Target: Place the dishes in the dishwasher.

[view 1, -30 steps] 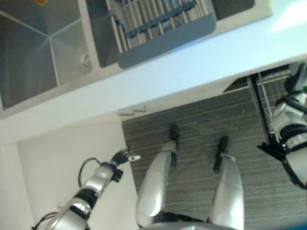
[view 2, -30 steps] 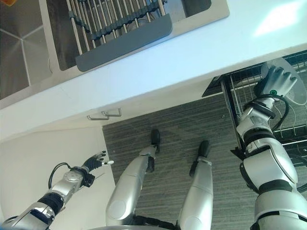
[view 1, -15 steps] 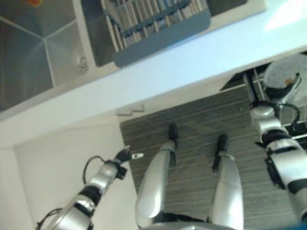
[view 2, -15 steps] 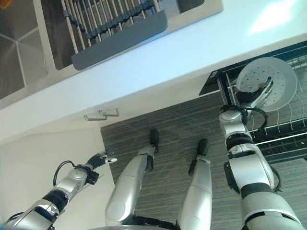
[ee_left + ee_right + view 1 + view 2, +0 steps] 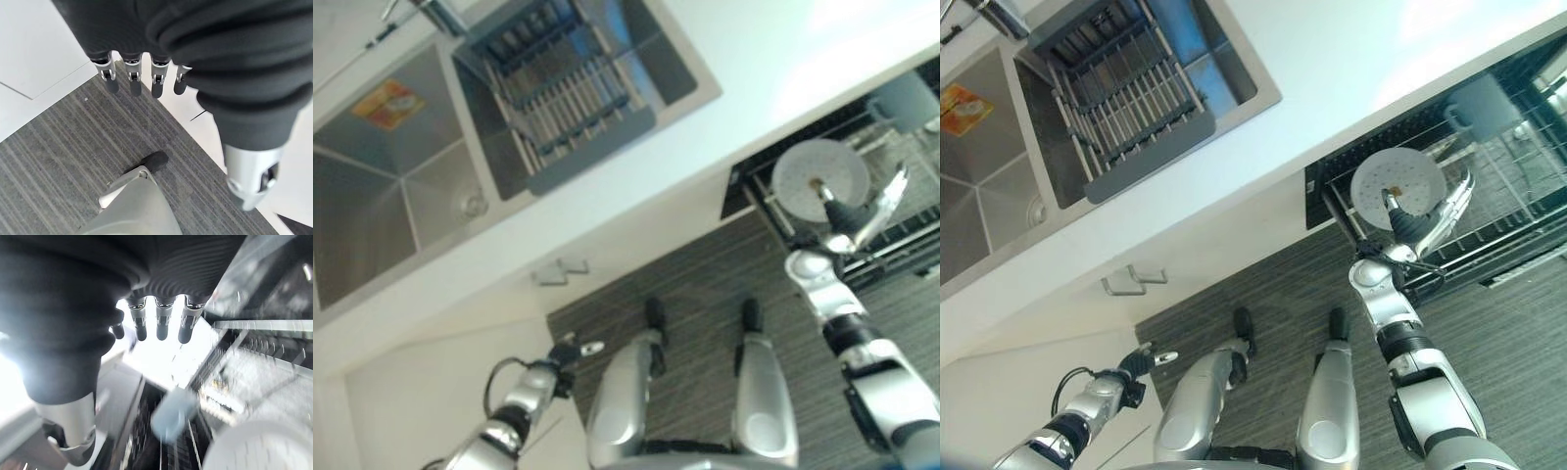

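A round white plate (image 5: 1393, 178) lies in the open dishwasher's black wire rack (image 5: 1518, 211); it also shows as a pale disc, the plate (image 5: 254, 448), in the right wrist view. My right hand (image 5: 1422, 223) is raised just in front of the plate. Its fingers (image 5: 164, 323) and thumb are straight and hold nothing. My left hand (image 5: 1141, 360) hangs low by the white cabinet above the carpet, fingers (image 5: 134, 81) straight and empty.
A grey dish rack (image 5: 1126, 93) sits in the right sink basin, next to the bare steel left basin (image 5: 989, 201). The white countertop (image 5: 1332, 59) overhangs the dishwasher. A pale blue-grey cup (image 5: 1479, 103) rests deeper in the wire rack. Cabinet handles (image 5: 1131, 284) stick out under the counter.
The camera has swung, bringing the sink and dishwasher further into view. My right hand, earlier against the plate, now stands with straight fingers off it. The left hand has stayed low.
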Controlling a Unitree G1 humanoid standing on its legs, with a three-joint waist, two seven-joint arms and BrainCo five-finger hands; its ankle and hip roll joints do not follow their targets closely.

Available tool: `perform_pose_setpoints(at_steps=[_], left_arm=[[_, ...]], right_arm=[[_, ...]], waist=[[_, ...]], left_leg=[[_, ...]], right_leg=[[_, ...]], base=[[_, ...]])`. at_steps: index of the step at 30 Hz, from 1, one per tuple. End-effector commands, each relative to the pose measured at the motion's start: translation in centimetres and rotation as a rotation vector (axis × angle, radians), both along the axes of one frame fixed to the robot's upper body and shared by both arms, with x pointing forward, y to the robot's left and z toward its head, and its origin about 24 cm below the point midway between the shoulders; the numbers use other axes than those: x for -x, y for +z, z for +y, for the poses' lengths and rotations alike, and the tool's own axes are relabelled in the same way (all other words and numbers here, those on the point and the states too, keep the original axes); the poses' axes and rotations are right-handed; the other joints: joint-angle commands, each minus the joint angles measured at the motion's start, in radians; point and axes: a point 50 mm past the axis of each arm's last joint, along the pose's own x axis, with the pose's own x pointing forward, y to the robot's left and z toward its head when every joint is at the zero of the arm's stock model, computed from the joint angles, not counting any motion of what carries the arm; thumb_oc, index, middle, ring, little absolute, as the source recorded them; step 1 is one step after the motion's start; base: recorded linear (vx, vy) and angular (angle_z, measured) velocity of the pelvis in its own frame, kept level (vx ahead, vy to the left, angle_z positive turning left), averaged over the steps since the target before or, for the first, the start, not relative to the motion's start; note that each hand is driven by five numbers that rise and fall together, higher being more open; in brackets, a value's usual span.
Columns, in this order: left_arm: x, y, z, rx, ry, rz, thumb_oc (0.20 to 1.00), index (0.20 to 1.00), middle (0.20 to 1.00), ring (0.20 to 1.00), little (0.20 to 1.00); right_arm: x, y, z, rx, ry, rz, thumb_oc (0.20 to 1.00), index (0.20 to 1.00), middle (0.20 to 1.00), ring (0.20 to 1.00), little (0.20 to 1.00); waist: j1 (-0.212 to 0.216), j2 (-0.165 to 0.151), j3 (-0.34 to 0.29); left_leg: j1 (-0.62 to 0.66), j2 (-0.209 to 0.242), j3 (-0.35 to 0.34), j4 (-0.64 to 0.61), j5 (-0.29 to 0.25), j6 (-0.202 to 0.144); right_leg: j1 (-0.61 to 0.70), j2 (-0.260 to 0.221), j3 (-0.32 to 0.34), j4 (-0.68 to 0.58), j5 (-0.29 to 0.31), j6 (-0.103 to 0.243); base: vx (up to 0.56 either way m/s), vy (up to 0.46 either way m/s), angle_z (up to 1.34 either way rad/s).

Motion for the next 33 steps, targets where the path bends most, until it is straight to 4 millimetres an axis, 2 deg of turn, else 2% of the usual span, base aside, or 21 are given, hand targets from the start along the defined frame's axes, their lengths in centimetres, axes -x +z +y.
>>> perform_pose_setpoints(at_steps=[1, 3, 4, 6, 8, 11, 13, 14, 17, 21, 22, 23, 24, 25, 29, 33], left_arm=[[2.1, -1.0, 0.6, -0.042, 0.012, 0.039, 1.000, 1.000, 1.000, 1.000, 1.000], [2.2, -0.9, 0.3, -0.015, 0.067, 0.002, 1.000, 1.000, 1.000, 1.000, 1.000], [2.0, -0.8, 0.1, -0.006, 0.074, -0.026, 1.000, 1.000, 1.000, 1.000, 1.000], [2.3, -0.7, -0.2, -0.003, 0.062, -0.036, 1.000, 1.000, 1.000, 1.000, 1.000], [3.1, -0.9, 0.1, -0.011, 0.065, -0.025, 1.000, 1.000, 1.000, 1.000, 1.000], [4.5, -1.2, 1.0, -0.028, 0.100, -0.003, 1.000, 1.000, 1.000, 1.000, 1.000], [5.5, -1.5, 1.6, -0.042, 0.126, 0.010, 1.000, 1.000, 1.000, 1.000, 1.000], [6.0, -1.6, 2.0, -0.044, 0.152, 0.024, 1.000, 1.000, 1.000, 1.000, 1.000], [6.8, -1.8, 2.7, -0.041, 0.190, 0.043, 1.000, 1.000, 1.000, 1.000, 1.000], [6.8, -1.9, 2.9, -0.024, 0.216, 0.038, 1.000, 1.000, 1.000, 1.000, 1.000], [6.6, -1.9, 2.9, -0.021, 0.214, 0.035, 1.000, 1.000, 1.000, 1.000, 1.000], [5.7, -1.7, 2.8, -0.020, 0.191, 0.025, 1.000, 1.000, 1.000, 1.000, 1.000], [5.6, -1.6, 2.6, -0.020, 0.185, 0.024, 1.000, 1.000, 1.000, 1.000, 1.000], [4.9, -1.5, 2.3, -0.026, 0.158, 0.019, 1.000, 1.000, 1.000, 1.000, 1.000], [4.1, -1.2, 2.2, -0.041, 0.125, 0.010, 1.000, 1.000, 1.000, 1.000, 1.000], [3.7, -0.9, 2.6, -0.057, 0.117, 0.006, 1.000, 1.000, 1.000, 1.000, 1.000]], right_arm=[[1.3, 2.3, -0.7, -0.108, 0.001, -0.248, 1.000, 1.000, 1.000, 1.000, 1.000], [2.9, 1.2, -1.5, -0.247, 0.063, -0.305, 1.000, 1.000, 1.000, 1.000, 1.000], [3.4, 0.3, -1.8, -0.352, 0.161, -0.316, 1.000, 1.000, 1.000, 1.000, 1.000], [4.4, 0.7, -2.1, -0.295, 0.257, -0.335, 1.000, 1.000, 1.000, 1.000, 1.000], [5.5, 2.1, -2.7, -0.199, 0.317, -0.331, 1.000, 1.000, 1.000, 1.000, 1.000], [7.4, 2.6, -4.1, -0.344, 0.557, -0.504, 1.000, 1.000, 1.000, 1.000, 1.000], [8.6, 3.2, -4.7, -0.281, 0.589, -0.554, 1.000, 1.000, 1.000, 1.000, 1.000], [9.4, 3.8, -5.2, -0.237, 0.593, -0.587, 1.000, 1.000, 1.000, 1.000, 1.000], [10.9, 3.5, -8.0, -0.274, 0.452, -0.671, 1.000, 1.000, 1.000, 1.000, 1.000], [12.5, 0.8, -10.8, -0.396, 0.234, -0.726, 1.000, 1.000, 1.000, 1.000, 1.000], [12.7, 0.0, -11.1, -0.419, 0.199, -0.711, 1.000, 1.000, 1.000, 1.000, 1.000], [12.9, -3.2, -12.4, -0.587, 0.106, -0.699, 1.000, 1.000, 1.000, 1.000, 1.000], [12.9, -4.0, -12.5, -0.629, 0.087, -0.703, 1.000, 1.000, 1.000, 1.000, 1.000], [12.8, -6.1, -12.6, -0.723, 0.062, -0.697, 1.000, 1.000, 1.000, 1.000, 1.000], [10.5, -8.1, -11.3, -0.834, 0.127, -0.609, 1.000, 1.000, 1.000, 1.000, 1.000], [8.1, -8.2, -10.7, -0.866, 0.240, -0.495, 1.000, 1.000, 1.000, 1.000, 1.000]], waist=[[-0.015, -0.006, -0.042], [-0.030, -0.020, -0.061], [-0.035, -0.030, -0.073], [-0.039, -0.046, -0.093], [-0.048, -0.065, -0.112], [-0.067, -0.087, -0.125], [-0.077, -0.100, -0.126], [-0.081, -0.105, -0.127], [-0.089, -0.108, -0.118], [-0.095, -0.101, -0.098], [-0.095, -0.099, -0.096], [-0.087, -0.092, -0.081], [-0.084, -0.089, -0.078], [-0.073, -0.080, -0.067], [-0.045, -0.064, -0.044], [-0.023, -0.048, -0.035]], left_leg=[[0.060, -0.008, -0.044, -0.044, -0.056, 0.003], [0.084, 0.004, -0.033, -0.040, -0.064, 0.000], [0.096, 0.011, -0.025, -0.033, -0.071, -0.001], [0.110, 0.021, -0.013, -0.013, -0.080, -0.003], [0.119, 0.034, 0.004, 0.012, -0.090, -0.006], [0.125, 0.050, 0.028, 0.059, -0.106, -0.010], [0.116, 0.057, 0.038, 0.111, -0.125, -0.011], [0.101, 0.063, 0.040, 0.155, -0.140, -0.012], [0.062, 0.074, 0.043, 0.242, -0.176, -0.010], [0.027, 0.077, 0.019, 0.325, -0.229, -0.012], [0.019, 0.077, 0.016, 0.338, -0.234, -0.010], [-0.012, 0.077, 0.003, 0.370, -0.237, -0.010], [-0.018, 0.076, -0.001, 0.375, -0.236, -0.009], [-0.033, 0.068, -0.013, 0.386, -0.233, -0.008], [-0.069, 0.054, -0.039, 0.419, -0.229, -0.003], [-0.098, 0.039, -0.056, 0.445, -0.228, -0.004]], right_leg=[[0.010, 0.032, -0.033, 0.118, -0.102, -0.043], [0.033, 0.034, -0.036, 0.119, -0.110, -0.049], [0.047, 0.032, -0.044, 0.120, -0.115, -0.053], [0.068, 0.027, -0.065, 0.124, -0.120, -0.057], [0.087, 0.023, -0.084, 0.132, -0.126, -0.060], [0.095, 0.020, -0.100, 0.170, -0.147, -0.070], [0.095, 0.015, -0.109, 0.203, -0.163, -0.079], [0.087, 0.010, -0.111, 0.237, -0.178, -0.085], [0.059, -0.001, -0.108, 0.312, -0.211, -0.099], [0.036, -0.010, -0.086, 0.410, -0.275, -0.108], [0.029, -0.013, -0.085, 0.423, -0.280, -0.110], [0.009, -0.017, -0.084, 0.457, -0.289, -0.116], [0.005, -0.017, -0.084, 0.462, -0.290, -0.118], [-0.004, -0.020, -0.090, 0.470, -0.287, -0.120], [-0.035, -0.027, -0.096, 0.510, -0.287, -0.124], [-0.060, -0.030, -0.099, 0.550, -0.294, -0.126]], base=[[0.14, 0.000, -0.18], [0.15, -0.019, -0.25], [0.15, -0.055, -0.26], [0.12, -0.075, -0.15], [0.11, -0.085, -0.13], [0.09, -0.050, -0.14], [0.07, -0.043, -0.19], [0.07, -0.035, -0.22], [0.02, -0.015, -0.11], [0.07, -0.002, 0.06], [0.01, -0.025, 0.12], [0.00, -0.030, 0.17], [-0.02, -0.061, 0.18], [-0.02, -0.058, 0.12], [-0.02, -0.063, 0.08], [0.01, -0.040, 0.19]])
